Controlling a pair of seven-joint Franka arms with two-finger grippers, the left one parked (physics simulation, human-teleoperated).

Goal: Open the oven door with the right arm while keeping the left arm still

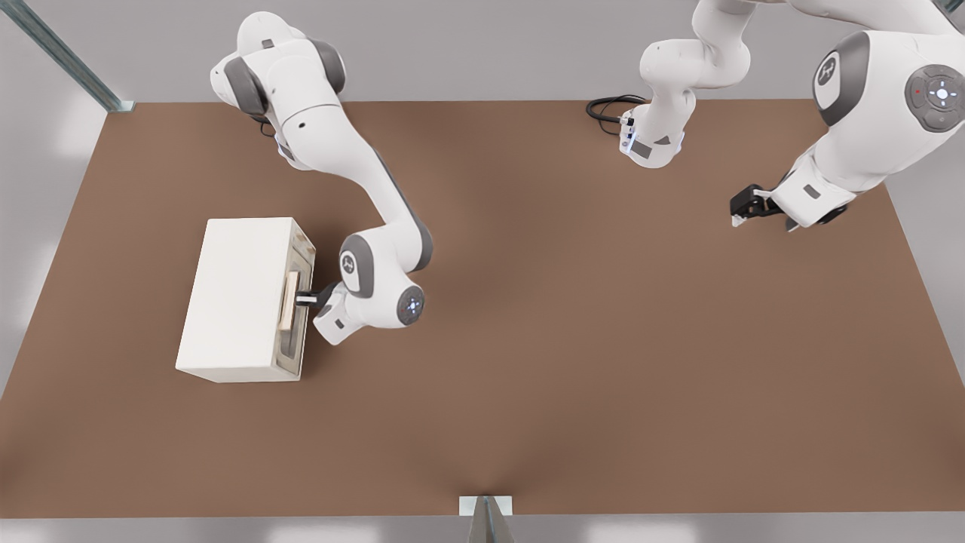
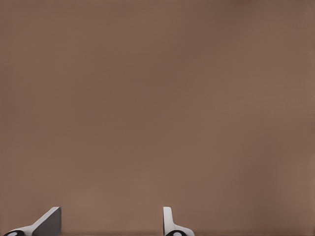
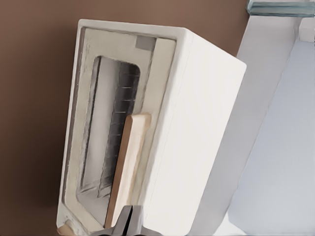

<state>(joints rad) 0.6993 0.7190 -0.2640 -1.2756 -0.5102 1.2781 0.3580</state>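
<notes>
Front view showed the gripper (image 1: 300,299) with its jaws closed beside the handle (image 1: 289,302), while the door (image 1: 299,302) was not yet opened.

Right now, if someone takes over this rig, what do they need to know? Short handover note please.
Gripper: the right arm has it at the pale wooden handle on the oven's front; the jaws look closed beside the bar, near one end of it in the right wrist view.
Oven: white box on the brown table, toward the front view's left, door facing the arm.
Oven door: looks flush with the oven body, so not yet opened.
Done: reach to near the handle.
Left: pull the door open, probably swinging the handle away from the body.
</notes>
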